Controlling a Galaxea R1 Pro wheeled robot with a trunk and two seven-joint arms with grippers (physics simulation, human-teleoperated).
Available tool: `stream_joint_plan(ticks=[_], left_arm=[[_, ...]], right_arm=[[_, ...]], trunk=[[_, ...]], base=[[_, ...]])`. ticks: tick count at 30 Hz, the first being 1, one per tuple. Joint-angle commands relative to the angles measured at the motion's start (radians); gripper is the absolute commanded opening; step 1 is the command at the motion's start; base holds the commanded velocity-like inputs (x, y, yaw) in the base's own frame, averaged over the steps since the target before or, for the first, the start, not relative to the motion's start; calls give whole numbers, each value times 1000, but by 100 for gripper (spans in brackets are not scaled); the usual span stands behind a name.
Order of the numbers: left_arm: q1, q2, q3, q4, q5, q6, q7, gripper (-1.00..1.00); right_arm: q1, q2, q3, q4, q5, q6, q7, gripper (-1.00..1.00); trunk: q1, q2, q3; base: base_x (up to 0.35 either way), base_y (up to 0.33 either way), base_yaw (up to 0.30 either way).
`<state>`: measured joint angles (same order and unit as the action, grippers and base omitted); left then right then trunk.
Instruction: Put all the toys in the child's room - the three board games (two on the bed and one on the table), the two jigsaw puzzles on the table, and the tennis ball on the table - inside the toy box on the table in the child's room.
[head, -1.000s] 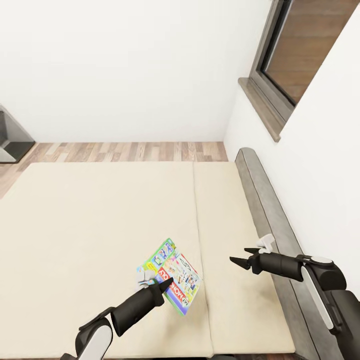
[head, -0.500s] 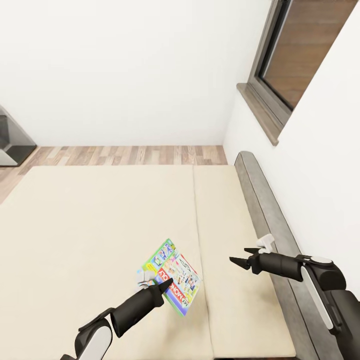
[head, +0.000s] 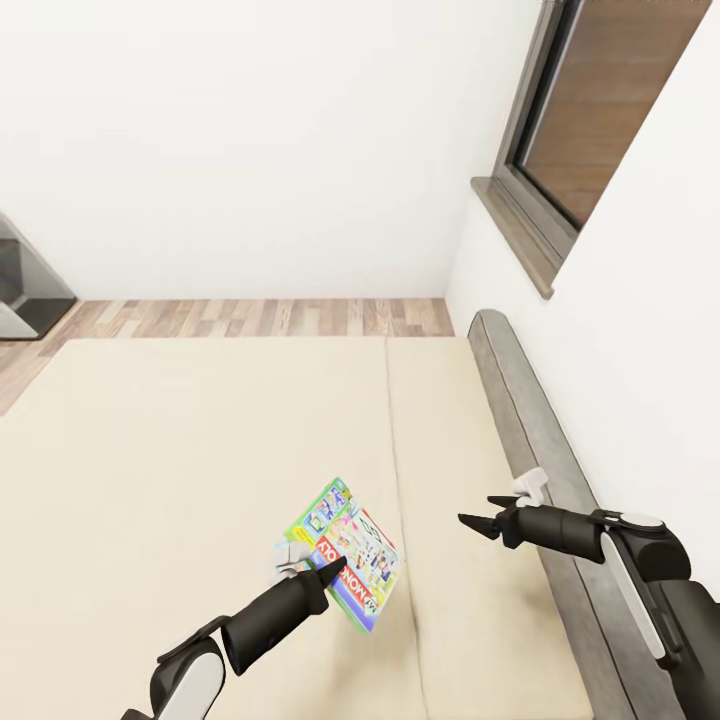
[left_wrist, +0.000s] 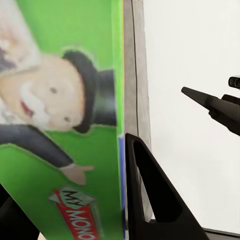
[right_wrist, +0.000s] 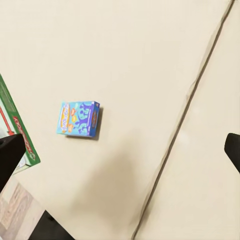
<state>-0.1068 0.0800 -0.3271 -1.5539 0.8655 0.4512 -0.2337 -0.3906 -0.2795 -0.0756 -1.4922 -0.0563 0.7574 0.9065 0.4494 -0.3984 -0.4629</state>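
Note:
My left gripper (head: 328, 572) is shut on a green, white and red board game (head: 352, 556), holding it tilted above the beige bed (head: 180, 440). In the left wrist view the box's green cartoon face (left_wrist: 60, 125) stands against one black finger (left_wrist: 147, 200). A mostly blue board game (right_wrist: 79, 119) lies flat on the mattress, apart from both grippers. In the head view a corner of it (head: 288, 556) peeks out beside the held box. My right gripper (head: 472, 521) hovers open over the mattress, right of the held box, with nothing between its fingers.
A dark grey headboard (head: 515, 400) runs along the white wall on the right, below a dark-framed window (head: 560, 150). Wood-plank floor (head: 250, 316) lies beyond the bed's far edge. A dark piece of furniture (head: 25, 285) stands at the far left.
The whole picture has shifted a little, so the camera has moved. Both arms and the held box keep their places relative to each other.

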Motion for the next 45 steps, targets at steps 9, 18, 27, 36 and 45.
stream_joint_plan(ticks=[9, 18, 27, 36, 45], left_arm=[[-1, 1, 1, -1, 7, 5, 2, -100], [-1, 1, 1, -1, 7, 5, 4, -100], [-1, 1, 2, -1, 5, 6, 5, -100], [-1, 1, 2, -1, 4, 6, 5, -100], [2, 1, 2, 0, 6, 6, 4, -100]], right_arm=[[0, 1, 0, 0, -6, 8, 0, 100], [11, 2, 1, 0, -4, 8, 0, 100], [14, 2, 2, 0, -4, 8, 0, 100], [16, 2, 2, 0, -4, 8, 0, 100], [17, 2, 2, -1, -4, 8, 0, 100]], trunk=[[1, -2, 12], [1, -2, 26], [1, -2, 40], [1, -2, 54], [1, -2, 68]], base=[[0, 0, 0], [0, 0, 0], [0, 0, 0], [0, 0, 0], [0, 0, 0]])
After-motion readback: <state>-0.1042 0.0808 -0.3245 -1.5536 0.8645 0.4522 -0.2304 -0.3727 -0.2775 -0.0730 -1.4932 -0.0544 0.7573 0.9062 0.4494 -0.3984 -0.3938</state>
